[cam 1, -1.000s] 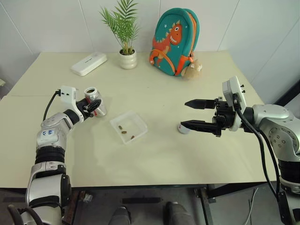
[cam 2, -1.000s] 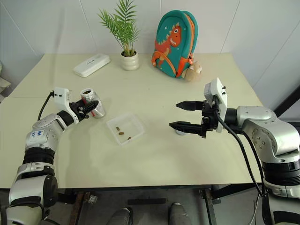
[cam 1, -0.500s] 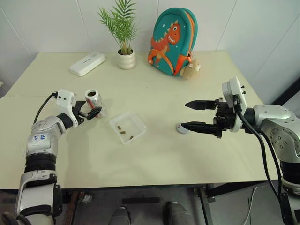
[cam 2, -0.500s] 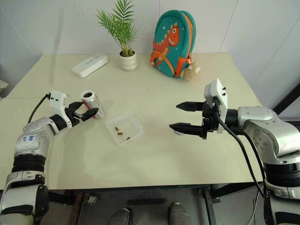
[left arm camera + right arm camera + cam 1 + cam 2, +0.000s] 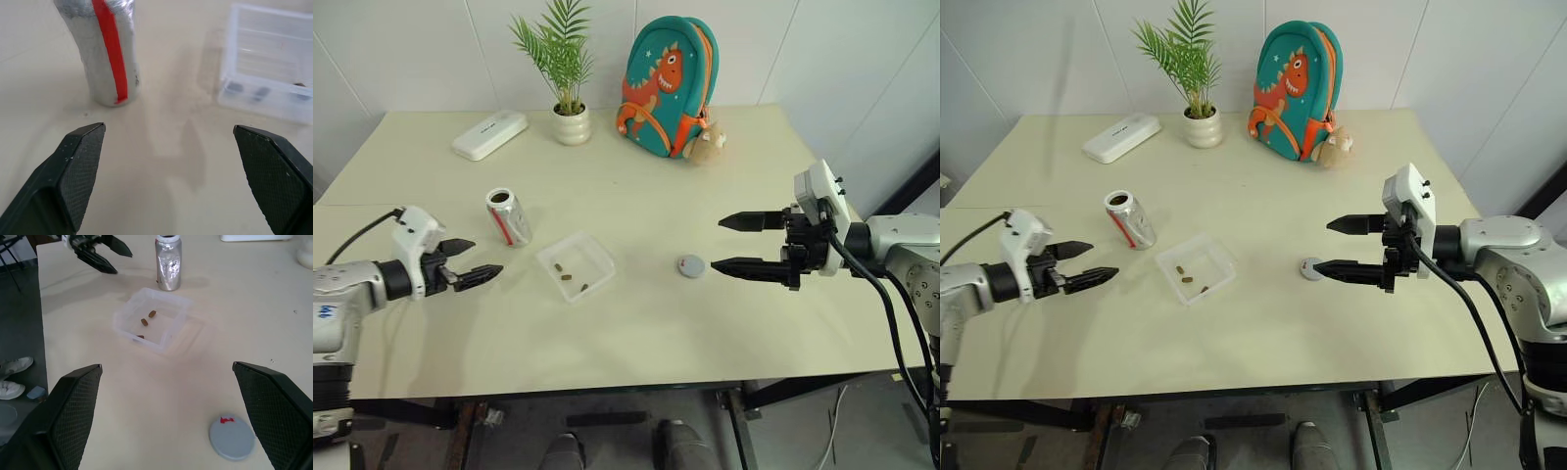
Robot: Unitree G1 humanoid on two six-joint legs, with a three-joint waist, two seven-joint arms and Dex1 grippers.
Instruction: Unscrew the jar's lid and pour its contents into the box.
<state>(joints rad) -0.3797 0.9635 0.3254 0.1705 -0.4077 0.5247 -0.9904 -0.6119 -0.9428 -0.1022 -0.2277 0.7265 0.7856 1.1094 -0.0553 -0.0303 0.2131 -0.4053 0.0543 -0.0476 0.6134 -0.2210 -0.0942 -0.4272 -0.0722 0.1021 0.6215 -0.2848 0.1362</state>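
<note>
Landmark: the box [image 5: 577,265], a clear shallow tray on the table [image 5: 636,186].

Jar [image 5: 508,216]: stands upright on the table just to the left of the box and slightly farther back, mouth open and dark inside, red stripe on its side. Not touching the box.

Contents [image 5: 568,275]: three small brown pellets lie on the floor of the box, toward its left and near edges.

Lid [image 5: 691,265]: lies flat on the table to the right of the box, well apart from it, small red mark on top.

Left gripper [image 5: 467,261]: left of the box and nearer the table's front edge, past the jar. Fingers spread wide, nothing between them; clear of the jar.

Right gripper [image 5: 734,243]: right of the box, beyond the lid, pointing toward the box. Fingers wide apart and empty; the lower fingertip sits just beside the lid, and I cannot tell whether it touches.

Behind the box, at the back of the table: white oblong case [image 5: 489,134], potted plant [image 5: 565,69], dinosaur backpack [image 5: 667,75] with a small plush toy [image 5: 708,144] beside it.
</note>
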